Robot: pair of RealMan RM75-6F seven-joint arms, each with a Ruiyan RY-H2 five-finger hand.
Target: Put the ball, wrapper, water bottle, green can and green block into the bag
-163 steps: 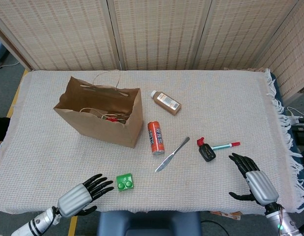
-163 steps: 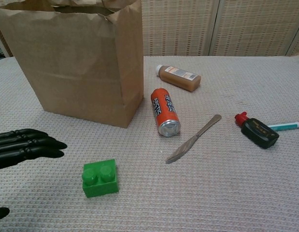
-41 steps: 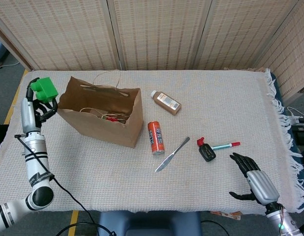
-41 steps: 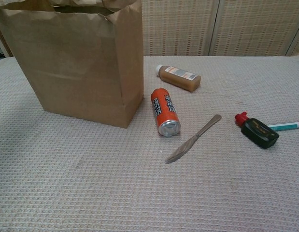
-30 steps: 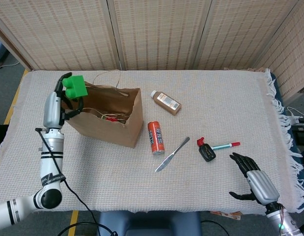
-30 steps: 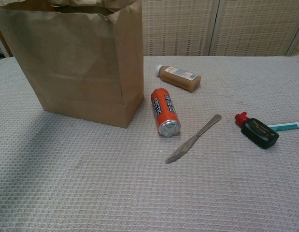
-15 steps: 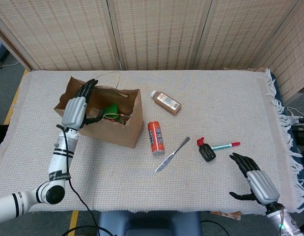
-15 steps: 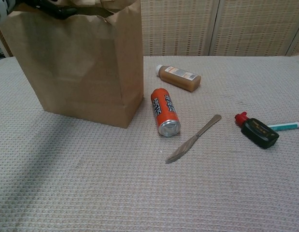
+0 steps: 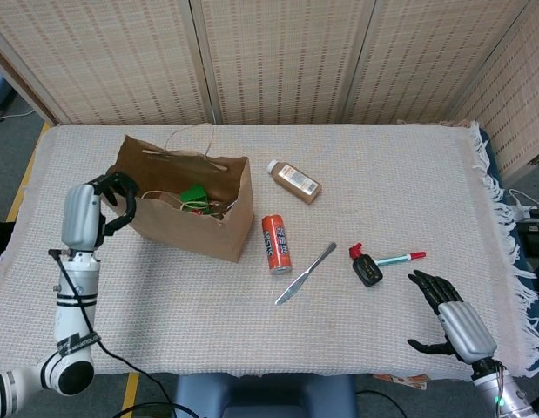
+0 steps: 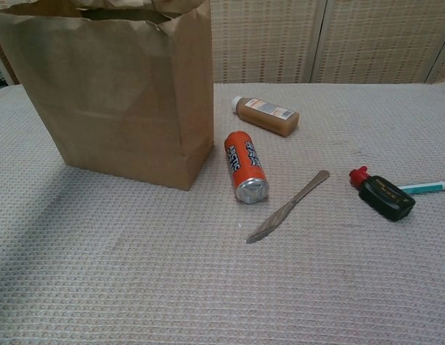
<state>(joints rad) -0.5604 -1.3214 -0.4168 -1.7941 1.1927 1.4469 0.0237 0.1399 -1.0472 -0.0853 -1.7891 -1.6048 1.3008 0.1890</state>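
Note:
The brown paper bag [image 9: 186, 218] stands open at the left of the table and fills the upper left of the chest view [image 10: 121, 93]. Inside it the green block [image 9: 194, 195] lies next to something red, with other contents hidden. My left hand [image 9: 86, 211] hovers just left of the bag's rim, holding nothing, its fingers [image 9: 115, 183] bent toward the thumb. My right hand [image 9: 452, 315] hovers near the table's front right edge, fingers spread and empty. Neither hand shows in the chest view.
An orange can [image 9: 276, 244] [image 10: 246, 167] lies right of the bag. Beyond it lies a brown bottle [image 9: 294, 181] [image 10: 265, 115]. A table knife [image 9: 306, 273] [image 10: 287, 207], a black red-capped bottle [image 9: 366, 266] [image 10: 384, 195] and a pen [image 9: 401, 258] lie further right.
My left hand carried the green block over the bag, let it drop inside, then drew back to the bag's left side. The right hand has stayed still.

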